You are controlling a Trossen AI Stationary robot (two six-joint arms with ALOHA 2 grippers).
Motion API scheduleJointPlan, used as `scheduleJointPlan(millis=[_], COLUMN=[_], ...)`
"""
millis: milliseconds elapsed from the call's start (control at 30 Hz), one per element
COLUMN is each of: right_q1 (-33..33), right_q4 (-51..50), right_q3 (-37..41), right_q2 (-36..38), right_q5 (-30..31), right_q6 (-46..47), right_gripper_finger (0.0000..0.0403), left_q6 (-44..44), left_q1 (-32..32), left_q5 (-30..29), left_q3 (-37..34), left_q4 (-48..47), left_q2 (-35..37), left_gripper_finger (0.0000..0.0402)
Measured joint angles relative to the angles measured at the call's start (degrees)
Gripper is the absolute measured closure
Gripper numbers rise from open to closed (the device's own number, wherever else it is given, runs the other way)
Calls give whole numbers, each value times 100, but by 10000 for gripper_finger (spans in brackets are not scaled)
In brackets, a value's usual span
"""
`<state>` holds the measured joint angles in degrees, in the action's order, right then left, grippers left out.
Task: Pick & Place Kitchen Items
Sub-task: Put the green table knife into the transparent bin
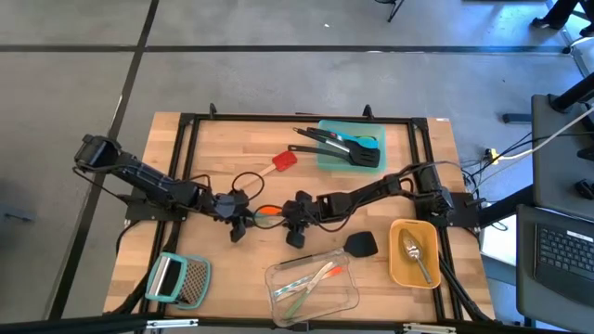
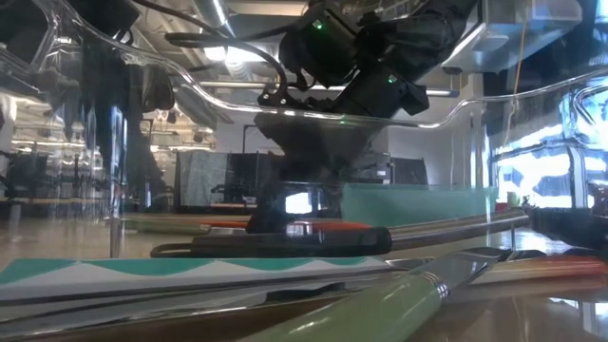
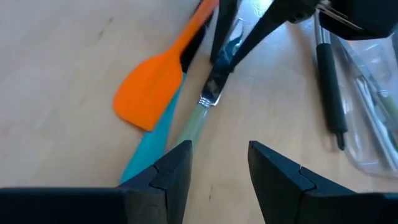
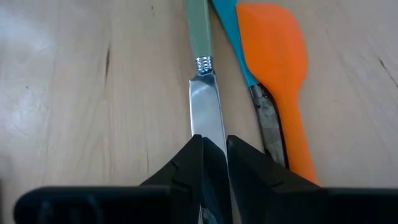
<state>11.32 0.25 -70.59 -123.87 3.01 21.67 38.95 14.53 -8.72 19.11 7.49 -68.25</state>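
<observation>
Wooden table (image 1: pixel 223 148) with black frame rails along its edges. Teal container (image 1: pixel 369 132) at the far side, clear container (image 1: pixel 348 295) at the near edge, yellow container (image 1: pixel 399 264) at the near right. Metal box grater (image 1: pixel 190 281) (teal edges) at the near left corner. Laptop (image 1: pixel 564 255) off the table's right side, grey floor (image 1: pixel 278 46) beyond.

No writing, label, brand, number or sign can be read in any of the views. The tools, the containers and the wooden worktop (image 1: pixel 232 148) show mostly plain surfaces. The laptop (image 1: pixel 564 255) beside the worktop has keys, but they are too small to make out.
</observation>
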Motion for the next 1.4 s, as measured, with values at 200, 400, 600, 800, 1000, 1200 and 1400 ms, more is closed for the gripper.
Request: scheduleJointPlan(millis=[200,400,600,800,1000,1200,1400], right_q1=[113,319,457,493,504,517,568], right_q4=[12,66,92,-153,-675,-708,-683], right_q3=[0,0,-7,-211,-535,-570,-570], right_q2=[-19,-68,-113,-196,-282,-313,-338], right_q5=[414,996,1480,1785,1849,1991,2098], right_q6=[171,143,118,-147,-354,-413,-447], right_gripper_finger=[336,343,344,344,344,344,344], left_q6=[-361,-1130,-1422,-1730,-1747,-2113,-2453], left_q1=[-344,-614,-897,-1015,-1013,-1018,-1079], left_q5=[465,886,1190,1526,1625,1346,1233], left_q3=[0,1,2,10,78,382,568], left_q4=[-46,-257,-352,-255,-122,-139,-204], left_q2=[0,0,-82,-514,-720,-732,-852], left_gripper_finger=[249,249,249,249,249,248,248])
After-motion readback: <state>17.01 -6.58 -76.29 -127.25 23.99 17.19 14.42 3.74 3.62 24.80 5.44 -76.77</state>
